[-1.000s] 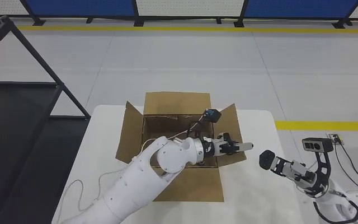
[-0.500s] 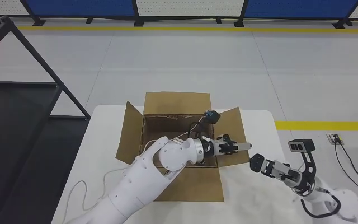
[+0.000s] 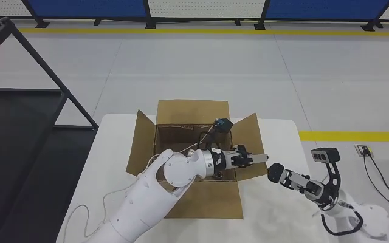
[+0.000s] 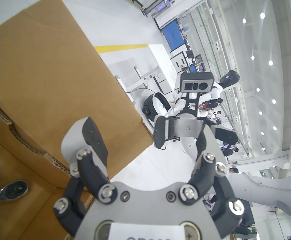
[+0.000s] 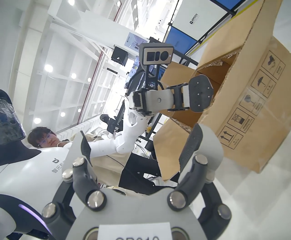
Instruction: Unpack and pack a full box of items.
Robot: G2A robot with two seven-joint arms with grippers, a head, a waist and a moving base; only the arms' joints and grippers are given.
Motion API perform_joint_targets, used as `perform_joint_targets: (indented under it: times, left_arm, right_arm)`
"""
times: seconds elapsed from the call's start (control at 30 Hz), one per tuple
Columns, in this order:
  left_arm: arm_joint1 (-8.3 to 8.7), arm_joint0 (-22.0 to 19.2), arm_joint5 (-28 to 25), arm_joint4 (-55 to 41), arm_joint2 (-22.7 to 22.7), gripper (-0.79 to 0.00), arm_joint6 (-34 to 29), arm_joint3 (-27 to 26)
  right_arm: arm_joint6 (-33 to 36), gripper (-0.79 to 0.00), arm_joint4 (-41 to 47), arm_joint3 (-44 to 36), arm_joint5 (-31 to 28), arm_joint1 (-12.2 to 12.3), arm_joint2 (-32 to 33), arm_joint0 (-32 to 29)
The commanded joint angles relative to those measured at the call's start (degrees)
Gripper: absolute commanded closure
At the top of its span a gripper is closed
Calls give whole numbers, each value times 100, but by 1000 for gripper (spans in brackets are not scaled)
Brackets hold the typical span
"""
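Cardboard box (image 3: 191, 112) sat open on the desk (image 3: 109, 158); left gripper (image 3: 261, 158) and right gripper (image 3: 273, 172), jaws wide and empty, flanked its side flap (image 3: 252, 136), seemingly to fold it.

You're in a large robotics test hall. Beyond the left end effector (image 4: 147, 134) you see a high ceiling (image 4: 280, 68) with rows of spotlights (image 4: 262, 16), blue partition panels (image 4: 174, 35) and a yellow line (image 4: 120, 47) on the pale polished floor (image 4: 102, 22). Past the right end effector (image 5: 141, 136) is a person with glasses.
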Motion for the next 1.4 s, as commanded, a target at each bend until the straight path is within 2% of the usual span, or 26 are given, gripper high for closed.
perform_joint_targets:
  times: [0.0,0.17,0.3,0.43,0.73,1.1,1.37]
  left_arm:
    - [-3,39,-21,13,-32,-785,28,-60]
    - [60,229,-47,126,-278,-785,31,-387]
    - [127,448,7,183,-502,-785,-31,-616]
    - [135,570,18,186,-538,-785,-69,-649]
    - [-54,343,-164,-65,-158,-785,-43,-65]
    - [-373,-85,-480,-325,255,-785,218,822]
    - [-434,-172,-636,-287,185,-785,200,1033]
  right_arm:
    - [-6,-785,-25,-90,7,13,-33,-56]
    - [-303,-785,-331,-146,69,35,-201,20]
    - [-333,-785,-27,-255,-32,50,-226,16]
    - [-207,-785,183,-303,-86,85,-164,-29]
    - [-66,-785,434,-313,-162,173,120,-330]
    - [-35,-785,497,-573,-121,234,65,-610]
    - [-1028,-785,-788,-434,-22,263,-52,-482]
